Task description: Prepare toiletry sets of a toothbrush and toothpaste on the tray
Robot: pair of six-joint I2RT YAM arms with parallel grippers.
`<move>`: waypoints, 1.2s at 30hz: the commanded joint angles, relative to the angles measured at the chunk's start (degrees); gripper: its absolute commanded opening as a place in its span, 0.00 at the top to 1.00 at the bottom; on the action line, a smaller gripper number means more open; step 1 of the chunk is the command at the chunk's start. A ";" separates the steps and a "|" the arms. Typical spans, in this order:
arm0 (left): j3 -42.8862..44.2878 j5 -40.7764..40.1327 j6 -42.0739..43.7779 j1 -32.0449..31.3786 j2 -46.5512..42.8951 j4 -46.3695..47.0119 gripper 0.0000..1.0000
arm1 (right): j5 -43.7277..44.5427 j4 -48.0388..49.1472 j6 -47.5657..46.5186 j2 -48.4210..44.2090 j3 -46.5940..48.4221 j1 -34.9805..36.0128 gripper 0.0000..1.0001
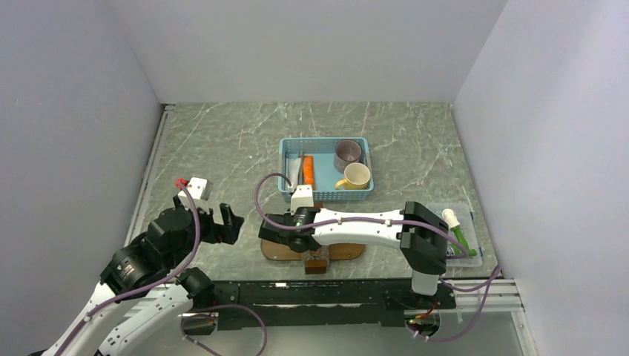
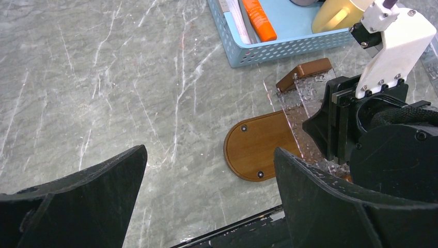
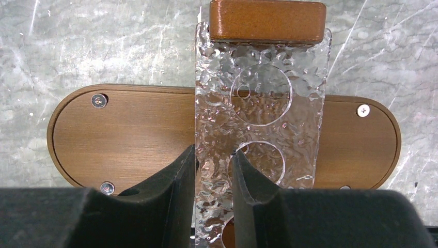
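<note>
The tray (image 3: 124,129) is a dark-brown oblong board near the table's front edge, also in the top view (image 1: 348,253) and the left wrist view (image 2: 258,147). A clear textured panel (image 3: 261,82) with round holes crosses its middle, capped by a wooden block (image 3: 267,20). My right gripper (image 3: 213,152) is shut on the strip between the panel's left edge and a hole. Low over the tray in the top view is that right gripper (image 1: 285,236). A pale slim toothbrush (image 2: 237,20) and a flat orange tube (image 2: 260,19) lie in the basket. My left gripper (image 2: 210,150) hangs open and empty left of the tray.
The light-blue mesh basket (image 1: 285,152) behind the tray also holds a grey cup (image 1: 347,155) and a yellow mug (image 1: 356,176). A small clear box (image 1: 467,215) at the right edge holds a green item and a white-capped one. White walls enclose the table.
</note>
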 commanded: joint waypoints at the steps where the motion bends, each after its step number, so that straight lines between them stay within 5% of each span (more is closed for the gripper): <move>1: -0.03 -0.94 -0.34 -0.05 0.62 1.79 0.01 | 2.29 -0.97 1.23 0.07 2.03 -0.09 0.80; 13: -0.07 -0.83 -0.35 -0.02 0.65 1.79 0.01 | 2.65 -2.53 1.58 0.04 3.27 -0.02 0.49; 36: 0.04 -0.29 -0.16 -0.01 2.05 2.04 0.01 | 3.13 -8.38 -7.07 -11.23 5.83 -1.96 0.48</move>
